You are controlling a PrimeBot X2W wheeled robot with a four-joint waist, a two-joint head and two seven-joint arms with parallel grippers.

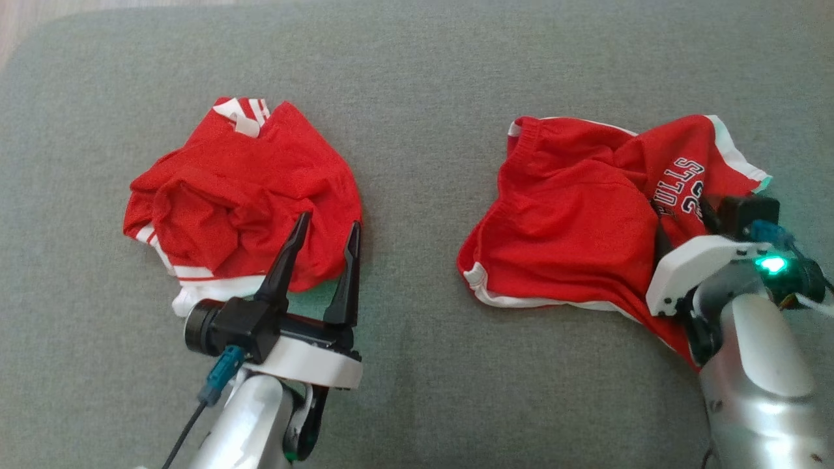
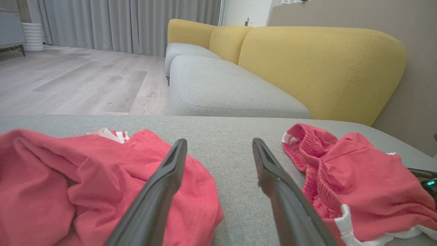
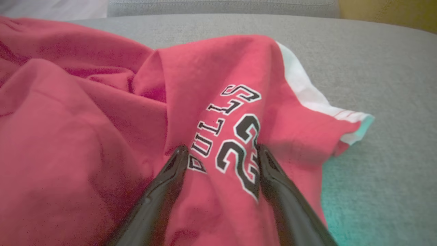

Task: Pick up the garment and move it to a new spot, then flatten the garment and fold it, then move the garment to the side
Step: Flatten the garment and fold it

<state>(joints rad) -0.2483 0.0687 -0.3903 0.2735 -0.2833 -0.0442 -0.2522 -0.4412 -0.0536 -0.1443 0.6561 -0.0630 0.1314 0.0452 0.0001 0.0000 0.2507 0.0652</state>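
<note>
While the right gripper (image 3: 222, 150) stood spread, tips on the printed garment (image 1: 573, 208) at the grey cushion's (image 1: 417, 78) right, a bare strip lay mid-cushion. At the cushion's left, the left gripper (image 1: 329, 228) hung unclenched over the crumpled red garment's (image 1: 241, 189) near edge.

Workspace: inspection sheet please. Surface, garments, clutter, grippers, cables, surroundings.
Surface: grey cushion, bare between the garments.
Job's things: left garment, red, crumpled; right garment, red, crumpled, "BULLS 23" print facing up.
Clutter: nothing seen.
Grippers: left gripper open, tips over the left garment's near edge; right gripper open, fingers either side of the print on the right garment.
Cables: dark cable with a teal plug at the left wrist; white cable at the right wrist.
Surroundings: yellow sofa, wood floor, grey curtains.
</note>
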